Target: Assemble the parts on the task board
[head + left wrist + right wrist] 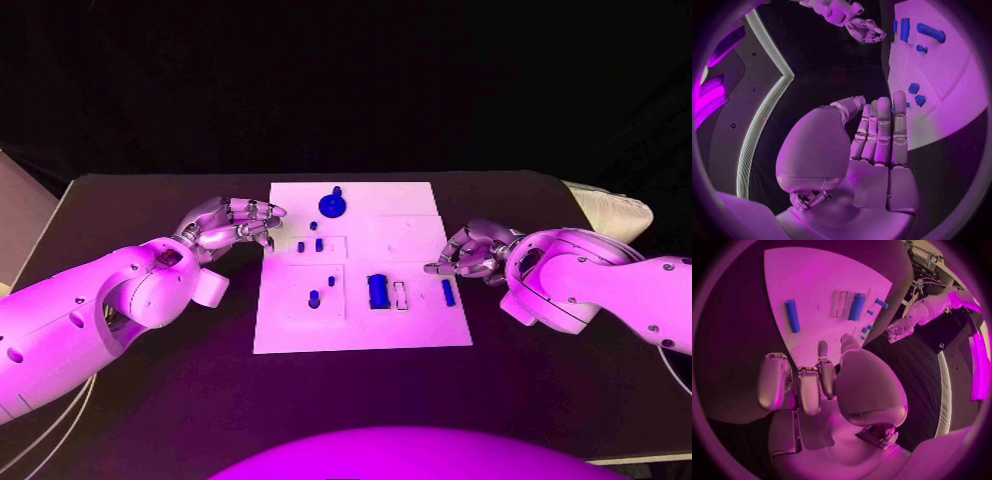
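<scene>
- The head camera is looking steeply down from above onto the black table (pixel 173 400), taking in the whole task board (pixel 361 335).
- The left wrist camera is sitting close behind the left hand (pixel 873 145), facing across the board (pixel 954 75) toward the right hand (pixel 861 25).
- The right wrist camera is doing the reverse (close behind the right hand (pixel 826 385)), catching the left hand (pixel 901 330) beyond the board.

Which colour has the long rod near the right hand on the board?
Blue; the rod shows best in the right wrist view.

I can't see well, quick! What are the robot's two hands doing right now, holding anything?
Left hand: open, holding nothing, beside the task board.
Right hand: open, fingers loosely curled, holding nothing.
</scene>
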{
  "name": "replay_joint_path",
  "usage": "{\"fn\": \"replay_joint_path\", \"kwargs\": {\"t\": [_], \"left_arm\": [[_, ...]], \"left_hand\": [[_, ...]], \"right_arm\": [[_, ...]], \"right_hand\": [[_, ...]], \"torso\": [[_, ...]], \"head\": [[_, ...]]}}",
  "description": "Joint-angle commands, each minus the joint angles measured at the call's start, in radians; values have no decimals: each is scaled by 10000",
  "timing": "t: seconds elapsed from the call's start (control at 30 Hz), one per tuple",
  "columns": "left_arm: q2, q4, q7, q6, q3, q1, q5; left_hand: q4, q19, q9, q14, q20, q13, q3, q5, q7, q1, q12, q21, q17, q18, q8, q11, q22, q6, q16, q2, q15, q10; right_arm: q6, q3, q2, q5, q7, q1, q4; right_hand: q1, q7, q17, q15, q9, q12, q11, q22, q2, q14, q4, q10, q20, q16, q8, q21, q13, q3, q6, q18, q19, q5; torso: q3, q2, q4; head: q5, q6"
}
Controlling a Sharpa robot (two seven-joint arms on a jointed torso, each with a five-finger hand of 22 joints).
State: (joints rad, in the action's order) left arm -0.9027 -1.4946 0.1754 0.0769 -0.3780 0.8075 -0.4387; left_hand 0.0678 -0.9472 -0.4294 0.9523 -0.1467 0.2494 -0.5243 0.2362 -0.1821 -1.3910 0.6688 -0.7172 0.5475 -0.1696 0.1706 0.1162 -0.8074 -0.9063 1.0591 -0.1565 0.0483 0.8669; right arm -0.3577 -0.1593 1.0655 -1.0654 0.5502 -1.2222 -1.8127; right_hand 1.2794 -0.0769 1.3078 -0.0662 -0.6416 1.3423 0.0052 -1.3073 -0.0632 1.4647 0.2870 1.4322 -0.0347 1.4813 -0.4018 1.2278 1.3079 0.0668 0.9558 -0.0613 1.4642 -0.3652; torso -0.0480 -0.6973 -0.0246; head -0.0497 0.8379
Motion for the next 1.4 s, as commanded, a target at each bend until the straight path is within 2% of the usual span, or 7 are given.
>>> {"fn": "replay_joint_path", "kwargs": {"t": [0.03,0.23,0.3,0.5,0.7,1.13,1.4], "left_arm": [[1,-91,139,-15,-5,-22,60],[-3,-142,127,21,-4,-52,85],[-2,-141,126,24,-4,-59,84],[-11,-132,131,21,-4,-82,74],[-51,-128,128,20,-4,-95,64],[-75,-105,121,-2,-4,-105,60],[-74,-101,109,-27,-4,-113,59]], "left_hand": [[42,-70,17,19,15,-14,7,38,-24,-14,-18,62,7,-141,-60,22,13,47,-63,4,39,-34],[39,-75,17,21,17,-14,4,38,-25,-23,-14,63,8,-142,-58,21,14,43,-62,8,37,-30],[39,-75,17,21,17,-14,4,38,-25,-23,-14,63,8,-142,-58,21,14,43,-62,8,37,-30],[39,-75,17,21,17,-14,4,38,-25,-23,-14,63,8,-142,-58,21,14,43,-62,8,37,-30],[39,-75,17,21,17,-14,4,38,-25,-23,-14,63,8,-142,-58,21,14,43,-62,8,37,-30],[39,-75,17,21,17,-14,4,38,-25,-23,-14,63,8,-142,-58,21,14,43,-62,8,37,-30],[38,-93,19,25,20,-17,5,34,-27,-39,-5,71,10,-142,-57,22,20,37,-61,11,35,-24]], "right_arm": [[1687,-9,112,-570,456,8,-8],[1961,-19,330,-1914,857,55,-85],[2004,-23,336,-2057,918,70,-94],[1870,-31,242,-2201,1063,184,-92],[1687,-33,152,-2402,1268,316,55],[1917,-36,-141,-2650,1441,607,352],[1835,-35,-398,-2695,1407,670,465]], "right_hand": [[78,13,966,-10,5,-20,-52,-1895,-55,709,32,-9,-43,-32,-15,18,876,-14,90,87,643,99],[-56,43,1077,-28,35,64,-76,-1944,64,735,62,69,-25,30,0,222,943,-1,217,119,675,218],[-95,75,1115,-46,50,115,-102,-1969,133,745,62,115,-13,52,1,320,983,-5,302,134,691,266],[-244,88,1149,-61,95,143,-116,-1991,193,753,67,157,2,71,50,400,1008,52,376,147,706,423],[-321,118,1229,-77,95,190,-138,-2029,230,772,67,197,15,116,30,565,1046,87,478,172,730,450],[-402,161,1263,-106,75,206,-174,-2051,240,781,69,220,40,138,-19,646,1062,145,594,183,745,477],[-411,163,1268,-109,74,194,-177,-2052,228,782,65,213,44,141,-20,648,1054,158,595,183,745,482]], "torso": [[-2,-14,-2],[11,0,-1],[1,4,-3],[8,-10,-17],[-3,-19,-18],[17,-11,-5],[6,-18,-2]], "head": [[-90,-22],[-176,-19],[-168,11],[-162,3],[-138,23],[-113,54],[-112,67]]}}
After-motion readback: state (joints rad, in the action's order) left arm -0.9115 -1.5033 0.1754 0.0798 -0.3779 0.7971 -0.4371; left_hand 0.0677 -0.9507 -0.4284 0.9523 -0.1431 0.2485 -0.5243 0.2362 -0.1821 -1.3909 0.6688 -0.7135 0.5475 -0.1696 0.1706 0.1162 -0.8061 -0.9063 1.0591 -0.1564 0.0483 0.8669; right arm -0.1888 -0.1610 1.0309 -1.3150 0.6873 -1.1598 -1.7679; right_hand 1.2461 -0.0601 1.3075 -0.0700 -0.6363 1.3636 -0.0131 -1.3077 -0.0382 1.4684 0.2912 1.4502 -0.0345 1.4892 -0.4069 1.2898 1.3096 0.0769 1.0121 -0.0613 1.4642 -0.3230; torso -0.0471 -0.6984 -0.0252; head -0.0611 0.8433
